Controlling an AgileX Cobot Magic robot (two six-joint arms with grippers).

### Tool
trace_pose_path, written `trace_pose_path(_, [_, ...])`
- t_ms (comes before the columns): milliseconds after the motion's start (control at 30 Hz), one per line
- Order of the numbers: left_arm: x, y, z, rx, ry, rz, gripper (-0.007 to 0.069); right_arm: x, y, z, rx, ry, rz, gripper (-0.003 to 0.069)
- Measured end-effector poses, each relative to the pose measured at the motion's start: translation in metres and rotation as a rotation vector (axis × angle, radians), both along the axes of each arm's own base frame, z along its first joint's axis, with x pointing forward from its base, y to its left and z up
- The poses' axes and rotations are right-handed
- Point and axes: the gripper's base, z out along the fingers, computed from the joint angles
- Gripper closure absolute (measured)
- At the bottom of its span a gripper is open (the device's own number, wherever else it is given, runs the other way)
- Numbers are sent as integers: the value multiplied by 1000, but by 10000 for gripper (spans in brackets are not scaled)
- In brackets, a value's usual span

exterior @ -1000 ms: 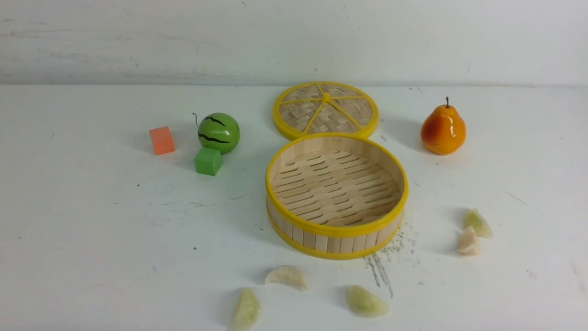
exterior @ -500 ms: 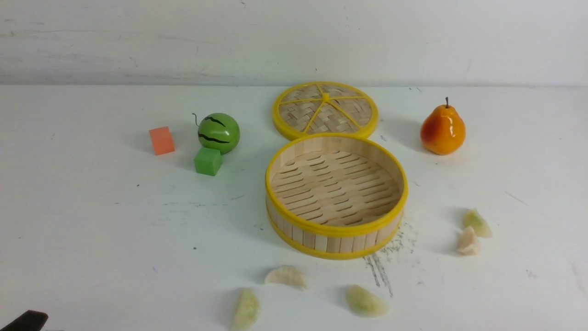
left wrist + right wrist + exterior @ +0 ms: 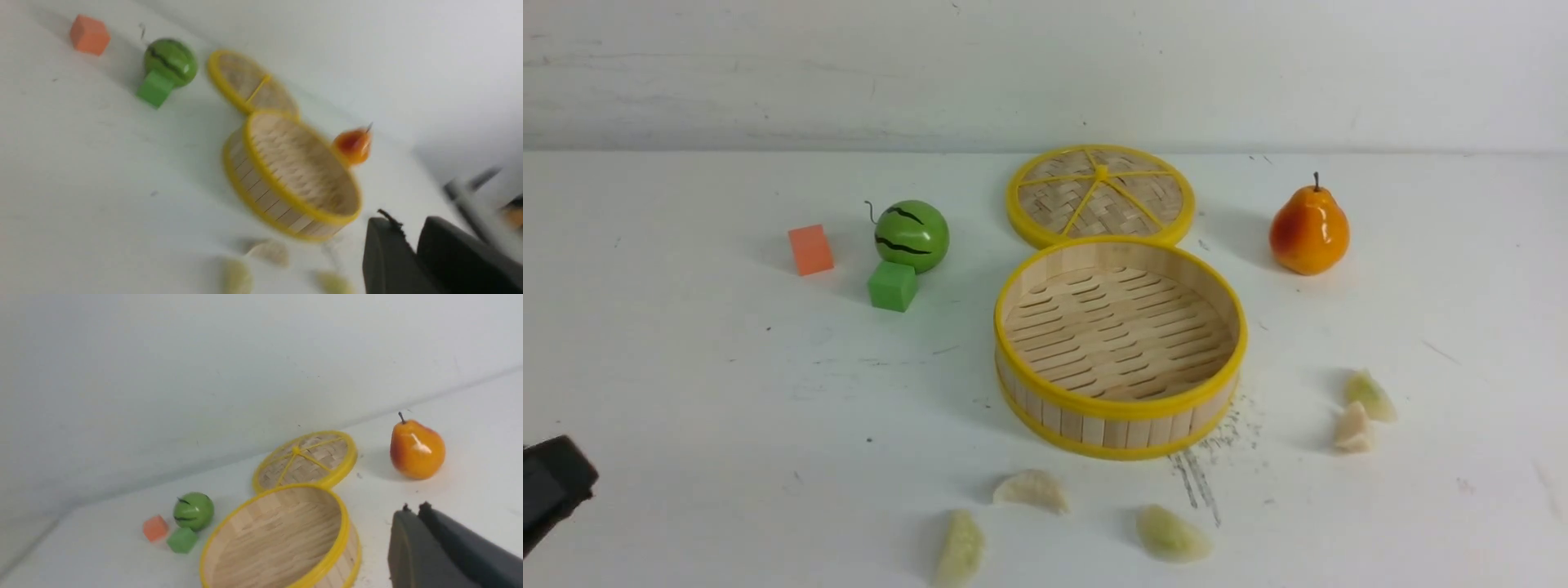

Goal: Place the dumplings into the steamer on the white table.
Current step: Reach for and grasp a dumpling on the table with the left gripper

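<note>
Nearest, the left gripper (image 3: 408,222) is shown blurred, with its jaws drawn close together and nothing between them; whether they are fully closed cannot be told. The right gripper (image 3: 412,508) is closed tight and nothing is held in it. To the left gripper's right, 3 dumplings (image 3: 1032,490) are spread on the white table (image 3: 686,392), with 2 further dumplings (image 3: 1354,427) farther right. Beyond them the steamer (image 3: 1119,408) is seen unfilled, and its lid (image 3: 1101,196) is laid flat behind.
</note>
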Motion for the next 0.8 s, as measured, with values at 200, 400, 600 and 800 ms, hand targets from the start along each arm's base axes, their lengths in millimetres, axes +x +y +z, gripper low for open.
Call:
trace_pose_path(200, [54,3,22,308,476,-128,638,63,14,43,-229,227,252,678])
trace_pose_path(400, [105,-24,5,458,686,-314,634,100,50,27,-410,516,579,675])
trace_pose_path(600, [126,-80,-31,639,766,-487,442,98,67,3,-567,726,682,673])
trace_pose_path(800, [150,-136,-58,679,757,-537,134,98,62,1,-628,755,632,670])
